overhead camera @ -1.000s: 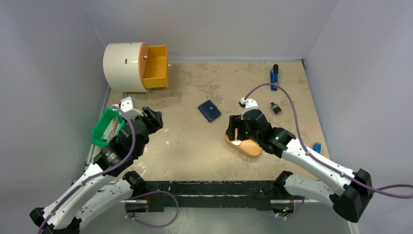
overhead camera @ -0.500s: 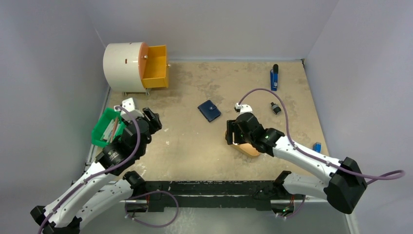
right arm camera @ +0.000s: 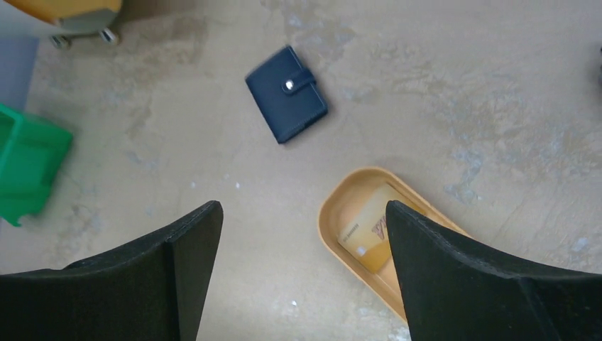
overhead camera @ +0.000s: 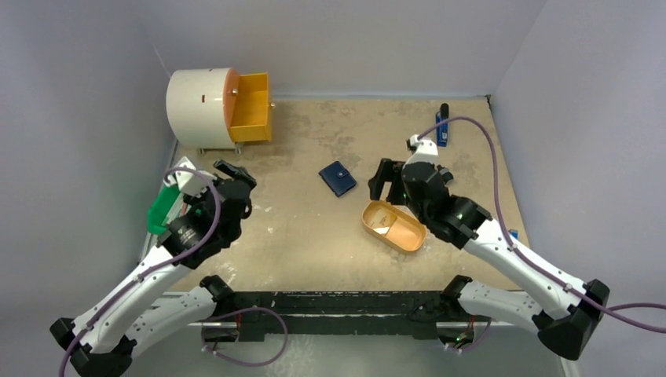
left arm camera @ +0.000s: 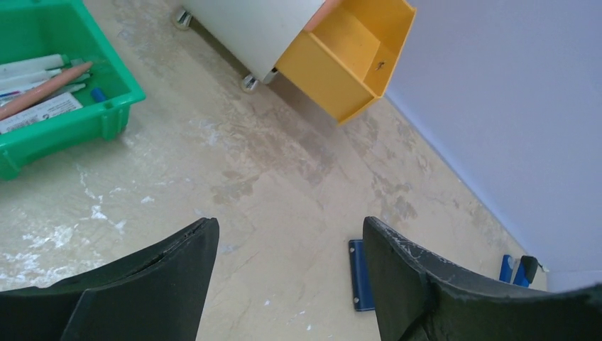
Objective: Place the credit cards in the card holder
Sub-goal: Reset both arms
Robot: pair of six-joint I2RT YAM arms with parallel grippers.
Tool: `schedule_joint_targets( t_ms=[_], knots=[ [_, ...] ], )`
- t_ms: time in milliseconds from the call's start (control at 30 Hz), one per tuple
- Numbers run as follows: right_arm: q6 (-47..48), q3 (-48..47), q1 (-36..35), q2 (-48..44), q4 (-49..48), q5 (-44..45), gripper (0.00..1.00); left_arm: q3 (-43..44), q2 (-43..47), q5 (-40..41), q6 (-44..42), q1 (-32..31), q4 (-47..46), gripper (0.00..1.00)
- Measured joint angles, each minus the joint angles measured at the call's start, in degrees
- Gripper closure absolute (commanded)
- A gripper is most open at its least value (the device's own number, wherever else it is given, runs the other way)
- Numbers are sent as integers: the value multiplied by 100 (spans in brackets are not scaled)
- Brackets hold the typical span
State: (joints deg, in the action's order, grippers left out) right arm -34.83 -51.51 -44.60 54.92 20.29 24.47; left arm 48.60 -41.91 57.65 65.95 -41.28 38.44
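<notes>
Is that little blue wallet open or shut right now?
Shut. The wallet lies folded, with its snap tab wrapped over the front. No inner pockets or cards show on it.

Right gripper (overhead camera: 382, 179) has lifted off the orange tray (overhead camera: 406, 233); left gripper (overhead camera: 234, 174) turned beside green bin (overhead camera: 161, 209).

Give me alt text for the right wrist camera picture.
A closed navy card holder lies on the tan table beyond the open right gripper. Nearer, to the right, an orange oval tray holds a tan credit card; a green bin shows at the left edge.
</notes>
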Motion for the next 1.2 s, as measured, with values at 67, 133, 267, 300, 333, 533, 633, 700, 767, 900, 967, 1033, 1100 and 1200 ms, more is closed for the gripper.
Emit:
schedule_joint_targets(
  t_ms=[67, 133, 267, 300, 333, 533, 633, 700, 767, 900, 967, 1033, 1100, 1200],
  knots=[
    [-22, -608, -2, 295, 205, 85, 5, 450, -376, -46, 31, 0, 247, 25],
    [46, -1119, 0, 505, 321, 173, 4, 1217, -964, -118, -90, 0, 535, 23],
    [579, -1910, -2, 640, 267, 341, 1, 2909, -2199, -319, -986, 0, 859, 23],
    [769, -2041, -2, 623, 197, 369, 1, 3220, -2415, -402, -1259, 0, 905, 22],
    [1008, -2188, -2, 605, 109, 424, 1, 3451, -2573, -483, -1495, 0, 903, 22],
    [2474, -3200, -2, 553, -660, 811, 1, 4310, -2771, -977, -3189, 0, 654, 21],
    [3091, -3521, -2, 476, -1062, 1241, 1, 4321, -2415, -1327, -3810, 0, 236, 21],
    [3480, -3644, -2, 479, -1325, 1740, 1, 4315, -2100, -1530, -4148, 0, -98, 21],
    [3788, -3700, -2, 503, -1563, 2236, 1, 4310, -1805, -1593, -4365, 0, -424, 21],
    [4022, -3650, 2, 426, -1818, 2660, 1, 4310, -1451, -1517, -4566, 0, -907, 21],
    [3974, -3447, 0, 245, -1825, 2483, 1, 4301, -1375, -1447, -4566, 0, -1071, 21],
    [3851, -3222, -2, -57, -1797, 2173, 1, 4199, -1349, -1390, -4564, 0, -1220, 21],
    [3729, -3082, -2, -367, -1775, 1871, 1, 4019, -1342, -1386, -4562, 0, -1292, 21],
    [3501, -2962, -2, -815, -1681, 1453, 1, 3711, -1366, -1373, -4557, 0, -1314, 21]
  ],
)
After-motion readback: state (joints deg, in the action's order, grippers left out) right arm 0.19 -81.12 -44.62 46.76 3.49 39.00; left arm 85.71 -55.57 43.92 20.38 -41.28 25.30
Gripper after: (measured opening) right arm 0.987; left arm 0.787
